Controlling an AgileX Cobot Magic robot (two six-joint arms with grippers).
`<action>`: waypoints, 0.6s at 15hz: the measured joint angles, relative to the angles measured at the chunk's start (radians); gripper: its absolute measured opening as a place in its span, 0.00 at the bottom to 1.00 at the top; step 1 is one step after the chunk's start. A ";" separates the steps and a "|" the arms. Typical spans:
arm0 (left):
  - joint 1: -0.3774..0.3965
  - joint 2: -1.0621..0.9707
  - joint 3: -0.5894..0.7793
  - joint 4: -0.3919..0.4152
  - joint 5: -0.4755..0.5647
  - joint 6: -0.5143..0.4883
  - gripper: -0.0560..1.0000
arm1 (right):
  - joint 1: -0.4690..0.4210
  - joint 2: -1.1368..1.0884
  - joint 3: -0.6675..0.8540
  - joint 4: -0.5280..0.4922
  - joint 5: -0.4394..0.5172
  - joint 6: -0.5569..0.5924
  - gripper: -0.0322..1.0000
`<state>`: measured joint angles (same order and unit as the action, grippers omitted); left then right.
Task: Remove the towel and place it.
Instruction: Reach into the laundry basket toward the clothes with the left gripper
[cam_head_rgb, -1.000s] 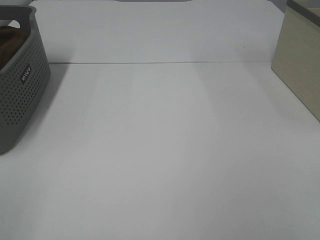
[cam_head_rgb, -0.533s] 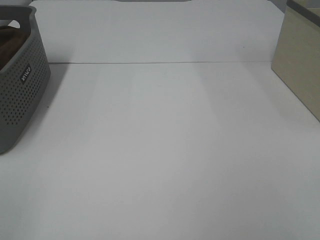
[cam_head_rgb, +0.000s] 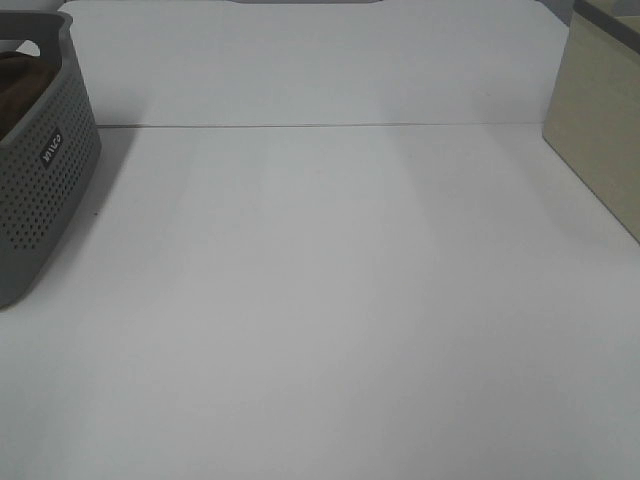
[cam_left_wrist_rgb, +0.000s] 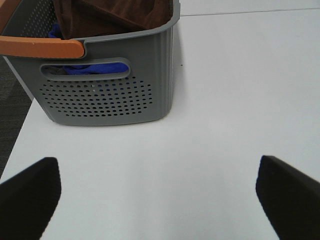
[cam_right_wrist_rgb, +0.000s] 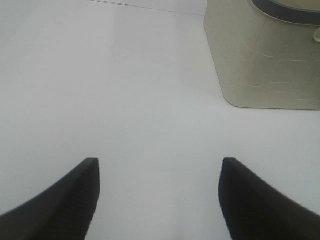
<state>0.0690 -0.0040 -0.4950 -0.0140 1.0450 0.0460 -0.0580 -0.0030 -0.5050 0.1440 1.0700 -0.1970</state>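
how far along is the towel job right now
Nothing looks done: the towel lies in the grey basket. In hand: nothing; the left jaws stand open and empty facing the basket, the right jaws open and empty near the beige bin. Left: reach in, grip the towel, lift it out, place it.

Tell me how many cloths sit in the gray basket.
2: the brown towel on top, and a blue cloth under it, seen through the basket handle slot. More may be hidden.
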 joint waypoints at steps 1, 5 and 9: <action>0.000 0.000 0.000 0.000 0.000 0.016 0.99 | 0.000 0.000 0.000 0.000 0.000 0.000 0.67; 0.000 0.178 -0.148 0.014 0.050 0.235 0.99 | 0.000 0.000 0.000 0.000 0.000 0.000 0.67; 0.000 0.661 -0.490 0.058 0.092 0.696 0.98 | 0.000 0.000 0.000 0.000 0.000 0.000 0.67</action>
<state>0.0690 0.6570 -0.9850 0.0440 1.1370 0.7420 -0.0580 -0.0030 -0.5050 0.1440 1.0700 -0.1970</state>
